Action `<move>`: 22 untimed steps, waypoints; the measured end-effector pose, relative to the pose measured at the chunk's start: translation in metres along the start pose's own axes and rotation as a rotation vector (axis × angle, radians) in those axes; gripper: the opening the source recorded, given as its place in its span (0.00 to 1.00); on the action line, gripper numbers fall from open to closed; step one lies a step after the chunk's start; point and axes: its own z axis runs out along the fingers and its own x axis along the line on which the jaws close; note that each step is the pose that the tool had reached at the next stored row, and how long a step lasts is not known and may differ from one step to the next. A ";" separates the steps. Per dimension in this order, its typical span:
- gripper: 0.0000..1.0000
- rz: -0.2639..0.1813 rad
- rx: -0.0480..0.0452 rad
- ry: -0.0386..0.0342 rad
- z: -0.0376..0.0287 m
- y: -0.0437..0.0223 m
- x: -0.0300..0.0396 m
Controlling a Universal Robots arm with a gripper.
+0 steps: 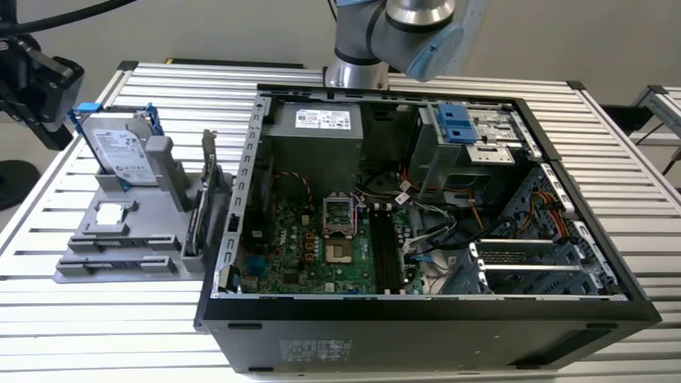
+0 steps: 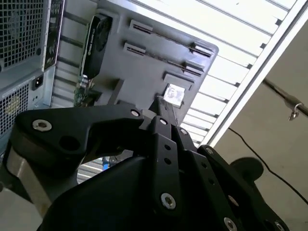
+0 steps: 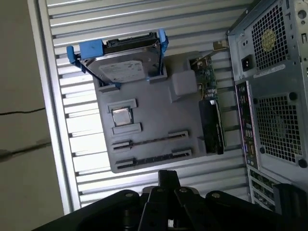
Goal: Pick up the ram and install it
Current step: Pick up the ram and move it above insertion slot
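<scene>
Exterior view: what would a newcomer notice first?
The black computer case lying open on the slatted metal table, its green motherboard bared, dominates the exterior view. At that view's left, a grey parts tray props up a silver-labelled hard drive in a blue frame. In the first wrist view, the black claw hangs above that tray.

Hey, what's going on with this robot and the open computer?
A single robot arm is working beside an open computer case on a slatted metal table. In the first wrist view its gripper hovers near a grey parts tray next to the case. The tray holds a hard drive in a blue frame, an upright card, and what looks like the ram, a thin dark strip on edge in a long slot. It does not look picked up yet.
</scene>
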 end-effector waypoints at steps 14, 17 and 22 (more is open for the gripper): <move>0.00 0.160 0.0034 -0.0065 0.0001 -0.0001 0.0001; 0.00 0.194 0.0040 -0.0080 0.0002 -0.0001 0.0002; 0.00 0.251 0.0053 -0.0105 0.0002 -0.0001 0.0003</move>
